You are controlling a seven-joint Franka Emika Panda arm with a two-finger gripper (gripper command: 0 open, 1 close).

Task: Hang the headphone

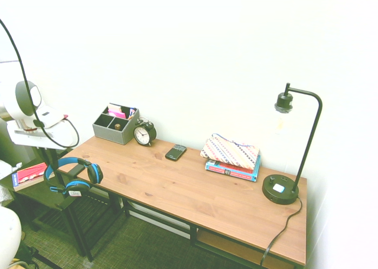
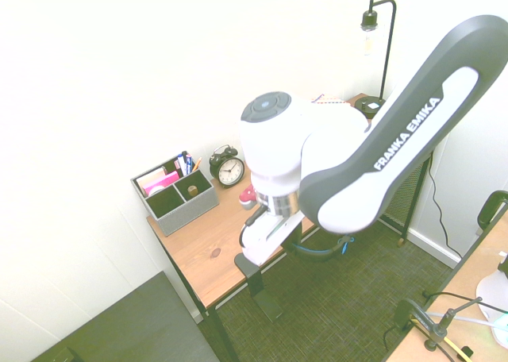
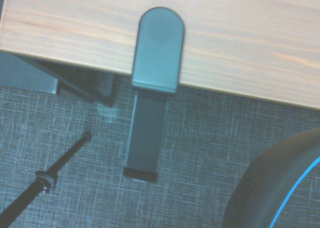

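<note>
Gripper hidden behind the wrist, fingers closed, likely on headphone, which hangs under it just off the wooden desk's end, beside the dark hanger hook clamped to desk edge. On desk: grey organizer, alarm clock, phone, books, lamp.

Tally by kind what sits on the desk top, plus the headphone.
Headphone: 1, hanging below the hand
Organizer: 1
Alarm clock: 1
Phone: 1
Pouch: 1
Book: 1
Desk lamp: 1
Total: 7
</note>
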